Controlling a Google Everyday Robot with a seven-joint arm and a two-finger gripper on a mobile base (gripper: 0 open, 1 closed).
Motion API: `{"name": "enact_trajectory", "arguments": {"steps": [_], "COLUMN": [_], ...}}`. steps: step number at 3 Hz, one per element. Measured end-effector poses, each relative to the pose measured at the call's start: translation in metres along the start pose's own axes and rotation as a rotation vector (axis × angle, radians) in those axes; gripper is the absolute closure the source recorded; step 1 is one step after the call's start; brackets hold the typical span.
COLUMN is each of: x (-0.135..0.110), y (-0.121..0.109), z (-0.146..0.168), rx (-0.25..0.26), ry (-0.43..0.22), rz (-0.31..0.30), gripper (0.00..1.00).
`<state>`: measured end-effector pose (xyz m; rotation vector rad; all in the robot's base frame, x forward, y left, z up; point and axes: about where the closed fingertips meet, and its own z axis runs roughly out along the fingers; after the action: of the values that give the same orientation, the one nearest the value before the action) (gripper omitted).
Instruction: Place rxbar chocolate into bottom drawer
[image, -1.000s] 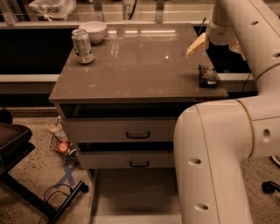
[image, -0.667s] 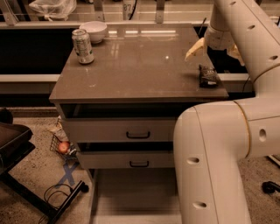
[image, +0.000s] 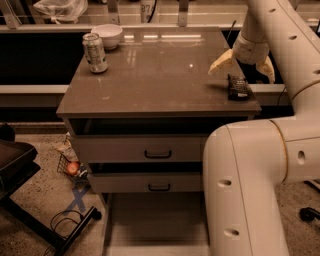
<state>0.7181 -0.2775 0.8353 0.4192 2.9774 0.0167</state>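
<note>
The gripper (image: 242, 73) hangs with fingers spread wide just above the bar (image: 238, 86), which lies at the 3 o'clock edge of the cabinet top (image: 160, 75). The bottom drawer (image: 155, 222) stands open at 6 o'clock.

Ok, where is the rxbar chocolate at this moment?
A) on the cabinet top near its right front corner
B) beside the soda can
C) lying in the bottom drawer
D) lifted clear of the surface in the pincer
A: the rxbar chocolate lies flat on the cabinet top, with the open pincer over it. The pulled-out bottom drawer shows no bar.
</note>
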Motion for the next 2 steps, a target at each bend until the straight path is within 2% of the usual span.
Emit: {"name": "enact_trajectory", "arguments": {"steps": [1,2], "x": [0.0066,0.0097], "y": [0.0145,0.019], "z": [0.0138,0.0195], "rx": [-0.091,-0.134], "ry": [0.043,0.062], "rz": [-0.029,-0.032], "gripper": [0.0,0.0]}}
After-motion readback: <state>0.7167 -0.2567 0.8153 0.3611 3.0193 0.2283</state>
